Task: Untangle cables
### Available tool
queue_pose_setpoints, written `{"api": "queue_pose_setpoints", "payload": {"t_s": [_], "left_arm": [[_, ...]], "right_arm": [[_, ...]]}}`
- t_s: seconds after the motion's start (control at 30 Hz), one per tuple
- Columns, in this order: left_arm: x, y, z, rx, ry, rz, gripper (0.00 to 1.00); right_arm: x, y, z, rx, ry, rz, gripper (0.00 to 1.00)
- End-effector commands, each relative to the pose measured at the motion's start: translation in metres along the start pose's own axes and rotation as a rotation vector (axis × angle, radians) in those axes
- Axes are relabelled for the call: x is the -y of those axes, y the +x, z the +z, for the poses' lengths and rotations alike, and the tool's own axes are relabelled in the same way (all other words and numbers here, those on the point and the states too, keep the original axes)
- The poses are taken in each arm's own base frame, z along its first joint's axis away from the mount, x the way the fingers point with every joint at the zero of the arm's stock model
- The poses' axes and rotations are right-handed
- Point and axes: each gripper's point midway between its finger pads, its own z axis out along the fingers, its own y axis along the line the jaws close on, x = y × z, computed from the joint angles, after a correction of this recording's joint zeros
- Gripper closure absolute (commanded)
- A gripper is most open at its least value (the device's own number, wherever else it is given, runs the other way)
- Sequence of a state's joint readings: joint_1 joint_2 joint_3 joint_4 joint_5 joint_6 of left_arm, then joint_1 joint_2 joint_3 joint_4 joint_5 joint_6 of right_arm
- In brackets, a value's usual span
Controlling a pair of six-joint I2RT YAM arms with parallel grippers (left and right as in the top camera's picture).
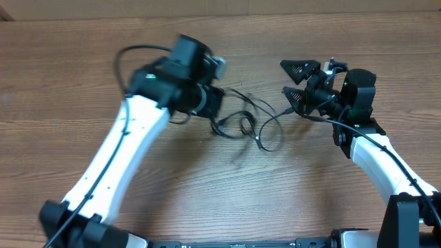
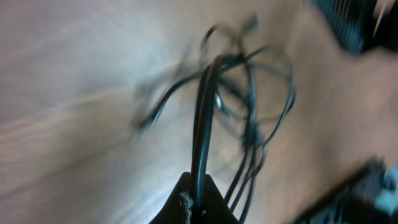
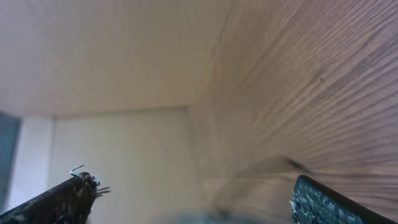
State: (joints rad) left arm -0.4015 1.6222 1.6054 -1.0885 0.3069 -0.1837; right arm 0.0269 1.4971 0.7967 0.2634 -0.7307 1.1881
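The left gripper (image 2: pixel 198 198) is pressed together on the cables (image 2: pixel 205 112), seemingly several strands, though blur hides detail. The right gripper (image 1: pixel 298 84) stands spread and empty at three o'clock of them, where they hang in the air. Pulling bundled strands together could cinch the knot tighter.

You'll see the cables (image 1: pixel 251 127) looped in a tangle above the bench (image 1: pixel 289 200). Your left gripper (image 1: pixel 215 103), blurred, is at their left end; your right gripper (image 1: pixel 284 77) spreads its fingers (image 1: pixel 301 69) just beside them.
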Motion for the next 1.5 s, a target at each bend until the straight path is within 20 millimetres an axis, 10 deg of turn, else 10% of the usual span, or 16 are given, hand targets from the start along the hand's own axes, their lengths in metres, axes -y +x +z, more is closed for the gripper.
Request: {"api": "queue_pose_setpoints", "payload": {"t_s": [0.0,0.57,0.73,0.8,0.93,1.17,1.47], "left_arm": [[-0.018,-0.021,-0.034,0.133,-0.005,-0.066,0.96],[0.043,-0.033,-0.049,0.192,0.344,0.151,0.96],[0.054,-0.030,-0.047,0.175,0.360,0.140,0.96],[0.054,-0.029,-0.046,0.171,0.356,0.137,0.96],[0.032,-0.024,-0.039,0.140,0.246,0.043,0.96],[-0.098,0.014,-0.052,0.135,-0.416,-0.598,0.96],[-0.145,0.043,-0.075,0.153,-0.570,-0.937,0.95]], "right_arm": [[-0.010,0.020,-0.001,-0.103,-0.047,-0.225,0.00],[-0.037,0.112,0.025,-0.343,-0.200,-0.574,0.10],[-0.040,0.138,0.034,-0.383,-0.204,-0.588,0.36],[-0.044,0.141,0.032,-0.396,-0.225,-0.598,0.66],[-0.065,0.118,0.015,-0.375,-0.318,-0.575,0.95],[-0.118,0.057,-0.064,-0.272,-0.552,-0.787,0.96],[-0.061,-0.018,-0.079,-0.131,-0.333,-0.495,0.96]]}}
